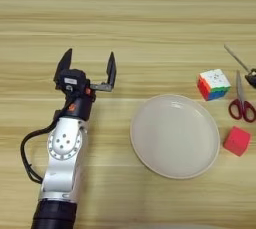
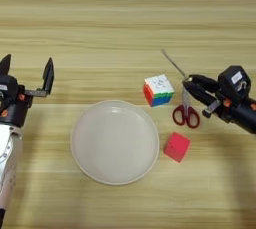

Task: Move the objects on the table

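My right gripper is at the right, hovering over the red-handled scissors, and is shut on the screwdriver. The screwdriver's thin metal shaft sticks out up and to the left, while its handle is hidden between the fingers. Just left of the scissors sits the multicoloured puzzle cube, white face up. The small red cube lies on the table beside the plate's right rim. On the left, my left gripper stands open and holds nothing.
A round cream plate lies in the middle with nothing on it. The scissors lie between the puzzle cube and my right arm. Light wooden table stretches across the far half.
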{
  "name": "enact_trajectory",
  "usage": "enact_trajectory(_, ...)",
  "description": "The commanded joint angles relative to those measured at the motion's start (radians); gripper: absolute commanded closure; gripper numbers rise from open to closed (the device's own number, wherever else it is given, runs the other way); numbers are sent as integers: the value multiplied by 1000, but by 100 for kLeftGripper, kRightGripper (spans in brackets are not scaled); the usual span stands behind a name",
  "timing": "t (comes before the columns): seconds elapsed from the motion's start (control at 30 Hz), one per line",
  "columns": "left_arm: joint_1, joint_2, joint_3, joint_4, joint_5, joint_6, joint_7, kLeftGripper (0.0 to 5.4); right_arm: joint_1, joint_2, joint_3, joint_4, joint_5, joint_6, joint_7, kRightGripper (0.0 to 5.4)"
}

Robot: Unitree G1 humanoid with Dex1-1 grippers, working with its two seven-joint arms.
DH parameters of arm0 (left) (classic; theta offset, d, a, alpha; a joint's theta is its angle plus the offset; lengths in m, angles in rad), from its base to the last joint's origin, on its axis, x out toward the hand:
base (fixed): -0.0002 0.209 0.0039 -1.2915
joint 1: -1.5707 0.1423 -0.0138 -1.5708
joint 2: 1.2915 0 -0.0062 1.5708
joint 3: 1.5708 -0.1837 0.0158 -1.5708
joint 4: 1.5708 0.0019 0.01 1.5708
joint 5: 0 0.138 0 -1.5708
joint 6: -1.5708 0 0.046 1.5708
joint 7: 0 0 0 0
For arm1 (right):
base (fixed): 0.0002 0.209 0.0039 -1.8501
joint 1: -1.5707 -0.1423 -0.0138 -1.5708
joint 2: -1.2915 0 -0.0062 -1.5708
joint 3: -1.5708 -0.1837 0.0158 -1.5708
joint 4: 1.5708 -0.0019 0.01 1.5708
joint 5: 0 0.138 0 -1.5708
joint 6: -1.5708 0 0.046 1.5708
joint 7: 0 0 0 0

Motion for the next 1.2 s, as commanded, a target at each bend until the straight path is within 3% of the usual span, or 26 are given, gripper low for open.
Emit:
enact_trajectory(0.03,-11,1,0,7,1,-7,-2,0,41,-31,6,45,-26,-100,69,452)
enact_trajectory(0.5,-9,4,5,9,-4,-10,-6,0,80,-64,89,330,-159,-301,167,452)
enact_trajectory(0.77,-10,7,8,8,-6,-10,-11,0,116,-83,132,382,-212,-373,210,453)
enact_trajectory(1.2,-11,6,11,7,-6,-12,-15,0,114,-89,166,393,-255,-386,199,453)
